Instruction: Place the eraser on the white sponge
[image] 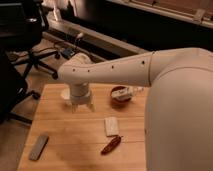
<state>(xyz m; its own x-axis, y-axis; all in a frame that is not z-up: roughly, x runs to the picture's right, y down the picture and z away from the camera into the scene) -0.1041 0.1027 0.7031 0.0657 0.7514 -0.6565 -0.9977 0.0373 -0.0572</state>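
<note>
The eraser (pixel 38 147) is a flat grey bar lying at the front left of the wooden table (pixel 75 135). The white sponge (pixel 111 126) is a small white block lying flat near the table's middle, right of the eraser and apart from it. My gripper (pixel 81 105) hangs from the white arm over the back of the table, behind and left of the sponge and well away from the eraser. It holds nothing that I can see.
A red chili pepper (pixel 111 145) lies just in front of the sponge. A red bowl (pixel 121 94) with a white item in it sits at the back right. A round white cup (pixel 67 94) stands behind the gripper. Black office chairs (pixel 20 45) stand left of the table.
</note>
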